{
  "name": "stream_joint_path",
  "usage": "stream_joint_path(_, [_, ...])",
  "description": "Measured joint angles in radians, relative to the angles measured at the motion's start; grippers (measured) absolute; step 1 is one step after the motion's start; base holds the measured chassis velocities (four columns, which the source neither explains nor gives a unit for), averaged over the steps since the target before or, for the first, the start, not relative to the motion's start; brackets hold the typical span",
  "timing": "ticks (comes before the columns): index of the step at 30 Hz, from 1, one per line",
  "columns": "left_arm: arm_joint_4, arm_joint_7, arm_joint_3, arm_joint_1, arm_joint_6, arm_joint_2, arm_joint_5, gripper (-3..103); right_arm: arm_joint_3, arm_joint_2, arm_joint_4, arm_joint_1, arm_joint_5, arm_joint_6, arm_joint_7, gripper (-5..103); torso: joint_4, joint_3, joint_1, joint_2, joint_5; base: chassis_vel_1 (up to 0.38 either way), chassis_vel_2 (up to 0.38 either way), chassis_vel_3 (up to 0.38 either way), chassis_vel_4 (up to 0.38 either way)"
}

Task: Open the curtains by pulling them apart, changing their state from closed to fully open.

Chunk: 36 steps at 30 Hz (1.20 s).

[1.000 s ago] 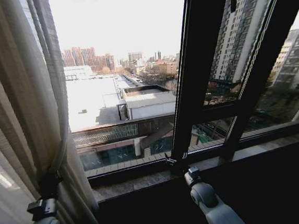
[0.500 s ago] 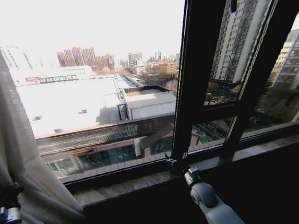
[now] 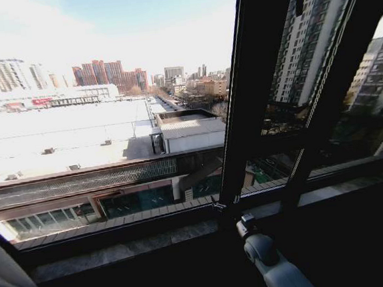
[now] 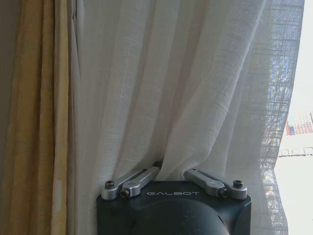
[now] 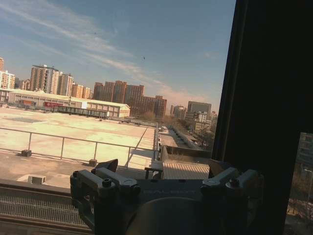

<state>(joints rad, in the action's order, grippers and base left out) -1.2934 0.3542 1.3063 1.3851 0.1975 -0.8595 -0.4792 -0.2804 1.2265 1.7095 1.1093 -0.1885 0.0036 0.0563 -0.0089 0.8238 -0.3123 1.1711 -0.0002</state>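
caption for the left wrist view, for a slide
Left gripper shut on a bunched fold of the sheer white curtain, beside a yellow drape.

The head view looks forward and slightly down through the window, with the dark window frame (image 3: 251, 98) running up the right of centre and the sill across the lower frame; the right arm enters at the bottom centre.

The left wrist view sits very close behind the left hand (image 4: 171, 172) and faces the curtains (image 4: 176, 88), which cover most of the frame.

The right wrist view looks outward over the right hand (image 5: 164, 171). It shares with the head view the city skyline and the window frame (image 5: 269, 112), at its right edge.
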Motion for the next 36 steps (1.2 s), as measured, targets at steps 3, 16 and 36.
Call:
stream_joint_path(3, [0.042, 0.005, 0.017, -0.008, 0.009, 0.007, 0.020, 0, 0.000, 0.000, 0.000, 0.000, 0.000, 0.000, 0.000, 100, 0.0000, 0.000, 0.000, 0.000, 0.0001, 0.000, 0.000, 0.000, 0.000])
stream_joint_path(16, [0.087, 0.020, 0.024, -0.025, 0.032, -0.005, 0.083, 0, 0.000, 0.000, 0.000, 0.000, 0.000, 0.000, 0.000, 100, -0.0002, 0.000, 0.000, 0.000, 0.0002, 0.000, 0.000, 0.000, 0.000])
stream_joint_path(36, [0.089, 0.018, 0.010, -0.033, 0.032, -0.010, 0.083, 0, 0.000, 0.000, 0.000, 0.000, 0.000, 0.000, 0.000, 100, 0.0005, 0.000, 0.000, 0.000, -0.0003, 0.074, 0.063, -0.070, -0.060])
